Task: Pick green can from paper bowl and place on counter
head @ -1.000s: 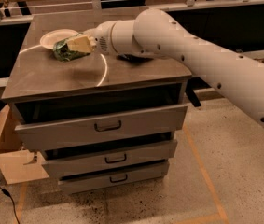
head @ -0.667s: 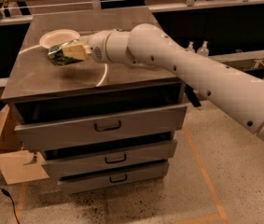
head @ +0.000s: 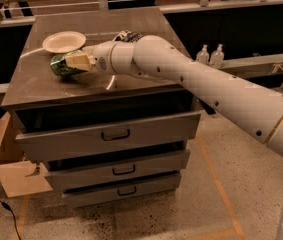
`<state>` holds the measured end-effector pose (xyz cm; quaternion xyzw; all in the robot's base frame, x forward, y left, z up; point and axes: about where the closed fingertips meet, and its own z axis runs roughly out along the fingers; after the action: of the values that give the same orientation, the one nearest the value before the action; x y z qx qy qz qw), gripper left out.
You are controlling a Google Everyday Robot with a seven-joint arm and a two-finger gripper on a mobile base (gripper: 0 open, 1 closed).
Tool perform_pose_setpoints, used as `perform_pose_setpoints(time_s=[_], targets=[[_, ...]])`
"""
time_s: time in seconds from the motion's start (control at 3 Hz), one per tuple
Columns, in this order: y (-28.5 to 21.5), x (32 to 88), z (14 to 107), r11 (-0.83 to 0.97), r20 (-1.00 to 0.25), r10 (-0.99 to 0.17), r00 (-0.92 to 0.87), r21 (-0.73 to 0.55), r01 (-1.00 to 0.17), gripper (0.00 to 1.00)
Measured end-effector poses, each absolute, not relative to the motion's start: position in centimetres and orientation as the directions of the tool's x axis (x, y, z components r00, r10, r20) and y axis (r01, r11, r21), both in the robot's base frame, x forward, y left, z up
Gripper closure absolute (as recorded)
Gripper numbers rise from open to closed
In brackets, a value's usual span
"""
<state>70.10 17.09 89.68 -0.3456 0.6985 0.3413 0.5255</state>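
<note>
The green can is in my gripper, whose pale fingers are opening around it. The can lies on its side, low over the left part of the counter; I cannot tell whether it touches the top. The off-white paper bowl sits empty at the back left of the counter, just behind the can. My white arm reaches in from the right across the counter.
A blue-and-white snack bag lies behind my wrist, partly hidden. The counter tops a grey cabinet with three drawers. Two clear bottles stand on a ledge at the right. A cardboard box sits on the floor at the left.
The gripper has carried the can toward the counter's front left and lower. The bowl is still empty. The camera view has not moved.
</note>
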Motion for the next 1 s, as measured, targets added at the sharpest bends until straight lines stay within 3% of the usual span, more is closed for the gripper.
perform_pose_setpoints(time_s=[0.67,1.0], targets=[[17.99,70.35,88.65,0.509,-0.968,-0.128,-0.214,0.121,-0.852,0.07],[17.99,70.63,88.73,0.506,-0.969,-0.147,-0.197,0.097,-0.857,0.00]])
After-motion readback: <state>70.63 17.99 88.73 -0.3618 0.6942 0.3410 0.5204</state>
